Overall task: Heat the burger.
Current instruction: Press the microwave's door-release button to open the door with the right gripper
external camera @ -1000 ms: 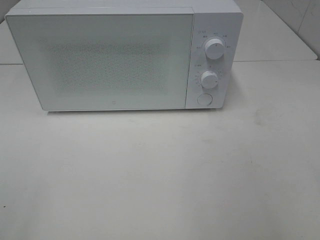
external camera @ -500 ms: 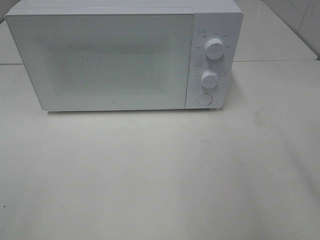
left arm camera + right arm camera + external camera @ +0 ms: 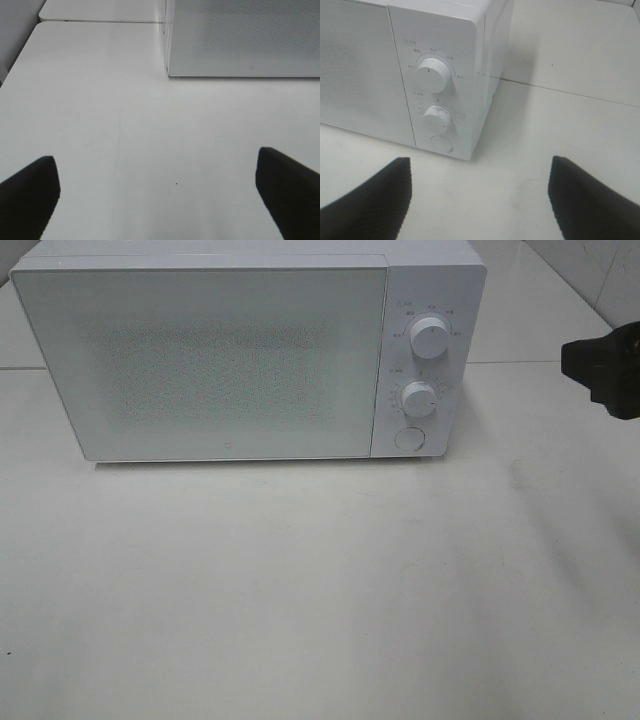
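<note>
Both pairs of jaws stand wide apart and hold nothing: your left gripper (image 3: 157,200) hangs over the table (image 3: 100,125) near the microwave (image 3: 245,35), and your right gripper (image 3: 605,365) shows at the right edge of the high view, facing the two knobs (image 3: 429,338). You cannot see the burger anywhere; it may sit behind the shut, cloudy door (image 3: 210,360), but that is only a guess. If you turn a knob with nothing inside, the oven could run empty, and a fast reach could shove the box.
</note>
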Motion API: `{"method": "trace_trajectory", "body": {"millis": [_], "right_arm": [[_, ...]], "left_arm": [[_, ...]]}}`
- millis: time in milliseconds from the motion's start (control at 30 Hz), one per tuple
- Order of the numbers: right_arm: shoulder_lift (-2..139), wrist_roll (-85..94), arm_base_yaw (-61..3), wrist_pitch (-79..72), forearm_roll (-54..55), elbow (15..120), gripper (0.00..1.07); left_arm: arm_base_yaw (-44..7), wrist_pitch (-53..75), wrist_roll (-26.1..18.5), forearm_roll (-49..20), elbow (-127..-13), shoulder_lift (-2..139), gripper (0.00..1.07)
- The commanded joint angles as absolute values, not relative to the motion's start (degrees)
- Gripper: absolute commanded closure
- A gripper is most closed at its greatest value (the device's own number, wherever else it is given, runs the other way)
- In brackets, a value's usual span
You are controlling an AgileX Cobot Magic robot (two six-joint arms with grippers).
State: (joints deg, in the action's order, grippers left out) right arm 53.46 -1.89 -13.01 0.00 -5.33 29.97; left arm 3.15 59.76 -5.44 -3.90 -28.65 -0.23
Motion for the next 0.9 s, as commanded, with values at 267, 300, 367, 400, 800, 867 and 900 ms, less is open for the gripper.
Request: {"method": "trace_trajectory", "body": {"millis": [267, 300, 367, 400, 800, 867, 900], "right_arm": [[62.97, -2.23, -12.72, -17.02, -5.33, 28.65, 0.32], [64.57, -2.23, -12.72, -22.12, -5.33, 27.16, 0.32], [66.18, -2.23, -12.72, -27.04, -4.64, 25.5, 0.32], [66.92, -2.12, -12.78, -29.34, -3.55, 24.58, 0.32], [76.83, 7.51, -20.4, -47.5, 16.21, 17.42, 0.32], [78.61, 9.63, -23.2, -49.79, 19.71, 17.07, 0.32], [79.64, 10.37, -24.64, -51.11, 21.31, 16.96, 0.32]], "left_arm": [[2.98, 59.47, -5.27, -4.53, -28.48, -1.55, 0.06], [2.98, 59.47, -5.27, -4.53, -28.48, -1.55, 0.06], [2.98, 59.47, -5.27, -4.53, -28.48, -1.55, 0.06], [2.98, 59.47, -5.27, -4.53, -28.48, -1.55, 0.06], [2.98, 59.47, -5.27, -4.53, -28.48, -1.55, 0.06], [2.98, 59.47, -5.27, -4.53, -28.48, -1.55, 0.06], [2.98, 59.47, -5.27, -4.53, -28.48, -1.55, 0.06]]}}
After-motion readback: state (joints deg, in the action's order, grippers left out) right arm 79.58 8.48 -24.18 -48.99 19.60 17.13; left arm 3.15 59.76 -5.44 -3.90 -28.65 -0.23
